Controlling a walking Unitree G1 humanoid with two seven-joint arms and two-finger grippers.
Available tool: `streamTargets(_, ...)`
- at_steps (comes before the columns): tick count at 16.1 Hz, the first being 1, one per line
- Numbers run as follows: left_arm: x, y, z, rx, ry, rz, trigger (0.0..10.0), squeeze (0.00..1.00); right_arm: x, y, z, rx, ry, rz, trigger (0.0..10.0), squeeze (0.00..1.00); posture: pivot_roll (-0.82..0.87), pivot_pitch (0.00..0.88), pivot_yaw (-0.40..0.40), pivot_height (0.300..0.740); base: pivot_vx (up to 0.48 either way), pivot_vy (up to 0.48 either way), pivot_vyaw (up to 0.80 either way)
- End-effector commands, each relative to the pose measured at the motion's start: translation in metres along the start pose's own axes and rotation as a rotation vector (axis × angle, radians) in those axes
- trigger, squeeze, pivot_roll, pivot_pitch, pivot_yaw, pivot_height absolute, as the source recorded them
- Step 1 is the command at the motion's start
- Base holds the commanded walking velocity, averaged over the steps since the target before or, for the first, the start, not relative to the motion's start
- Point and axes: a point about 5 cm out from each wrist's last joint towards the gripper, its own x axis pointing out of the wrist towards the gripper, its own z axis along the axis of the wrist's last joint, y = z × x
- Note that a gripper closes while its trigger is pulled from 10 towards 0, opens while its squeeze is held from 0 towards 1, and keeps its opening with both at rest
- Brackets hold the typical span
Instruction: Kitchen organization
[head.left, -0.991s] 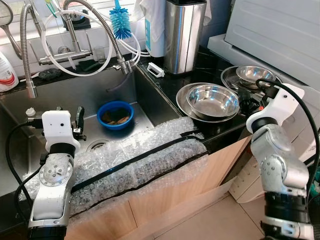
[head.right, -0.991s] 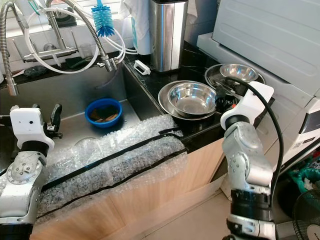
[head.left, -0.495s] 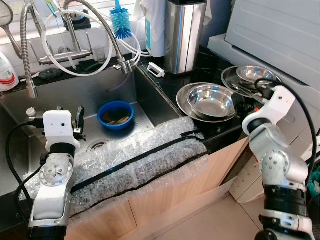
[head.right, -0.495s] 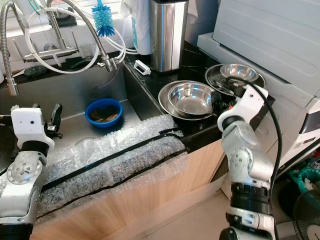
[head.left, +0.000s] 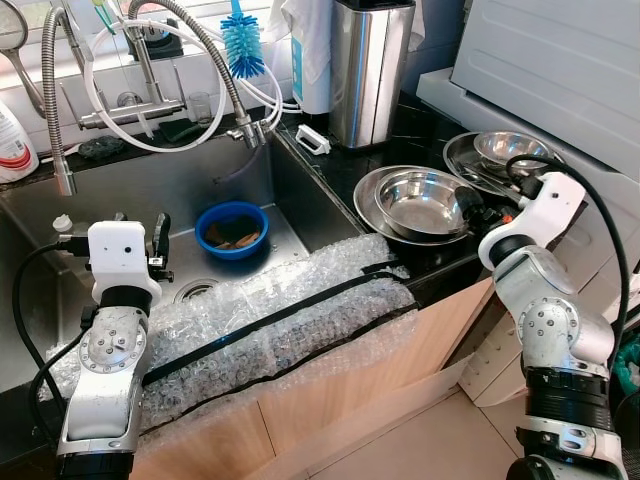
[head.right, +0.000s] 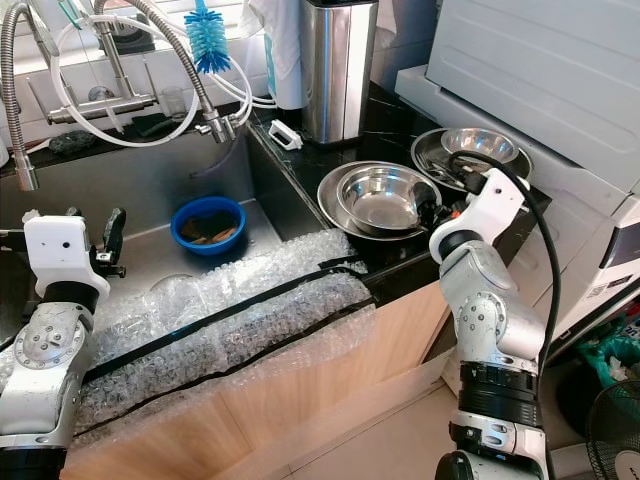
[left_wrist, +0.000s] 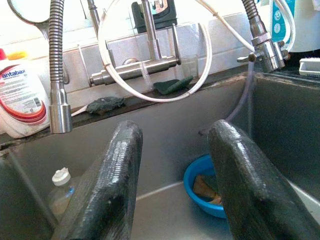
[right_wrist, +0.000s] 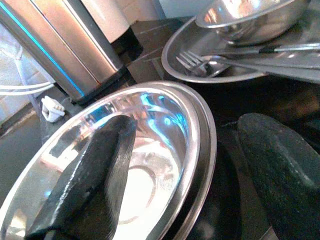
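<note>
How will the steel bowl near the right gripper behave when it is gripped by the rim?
The bowl looks thin and polished, so it is probably light but slippery between the right gripper's open fingers. It sits nested in a plate, so it may slide or clatter when lifted. Its round base could let it rock.

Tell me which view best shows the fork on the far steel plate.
The right wrist view: the fork lies tines-out on the far plate, beside a small bowl. Both eye views show the plate small, the fork barely discernible.
</note>
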Motion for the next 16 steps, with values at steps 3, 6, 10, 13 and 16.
streamTargets(3,-0.001,-0.002,0.005,-0.002,-0.034,-0.011,10.0,0.0,0.003,0.006,-0.004,0.0,0.036,0.022,10.0,0.0,-0.03,0.0,0.013,0.74,0.0,0.0,0.0)
streamTargets(6,-0.001,-0.001,0.006,-0.001,-0.037,-0.007,10.0,0.0,0.004,0.007,-0.008,-0.002,0.057,0.029,10.0,0.0,-0.03,0.0,0.012,0.74,0.0,0.0,0.0)
streamTargets(10,0.0,-0.002,0.006,-0.006,-0.038,-0.004,10.0,0.0,0.004,0.012,-0.008,-0.005,0.058,0.059,10.0,0.0,-0.03,0.0,0.01,0.74,0.0,0.0,0.0)
streamTargets(13,-0.001,-0.002,0.006,-0.014,-0.037,-0.001,10.0,0.0,0.004,0.014,-0.007,-0.015,0.057,0.071,10.0,0.0,-0.03,0.0,0.01,0.74,0.0,0.0,0.0)
streamTargets(16,-0.001,-0.002,0.006,-0.02,-0.036,0.001,10.0,0.0,0.003,0.015,-0.008,-0.021,0.058,0.084,10.0,0.0,-0.03,0.0,0.01,0.74,0.0,0.0,0.0)
